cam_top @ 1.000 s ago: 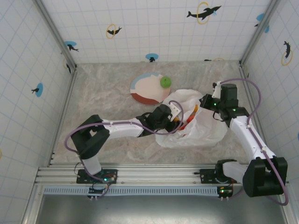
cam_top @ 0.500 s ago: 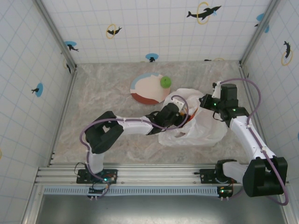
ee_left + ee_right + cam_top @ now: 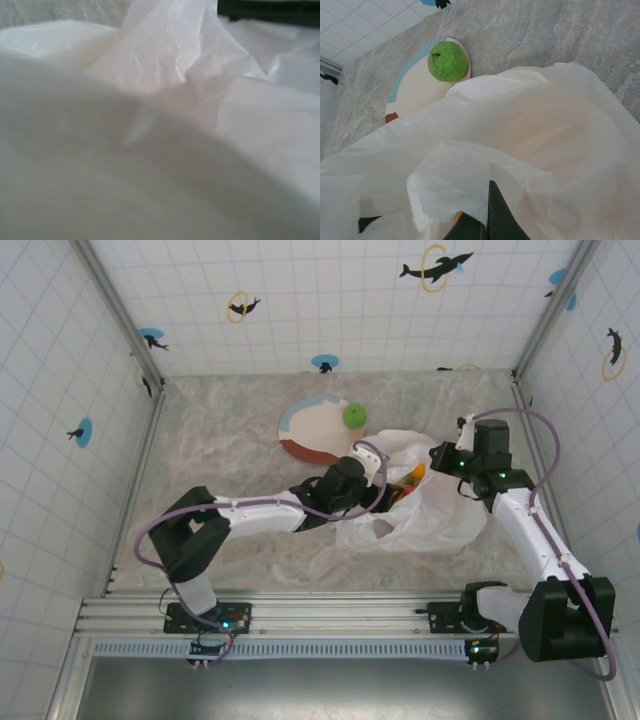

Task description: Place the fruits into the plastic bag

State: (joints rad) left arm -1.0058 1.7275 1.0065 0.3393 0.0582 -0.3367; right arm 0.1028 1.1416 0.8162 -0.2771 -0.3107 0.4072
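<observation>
One green fruit (image 3: pixel 354 415) is left on the plate (image 3: pixel 305 435), not yet bagged. Since half a second ago the left fingers (image 3: pixel 375 478) have been drawn back a little to the mouth of the plastic bag (image 3: pixel 440 520), so a fruit was probably released. Their opening cannot be told, as blurred film lies before the left wrist camera. From above, orange and red fruits (image 3: pixel 408 480) are seen inside the bag. In the right wrist view the bag's rim is pinched by the closed right fingers (image 3: pixel 494 212).

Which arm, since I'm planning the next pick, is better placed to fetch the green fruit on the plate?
Left. The left gripper sits at the mouth of the plastic bag, beside the plate, near the green fruit; the right gripper seems to pinch its edge, holding it up.
</observation>
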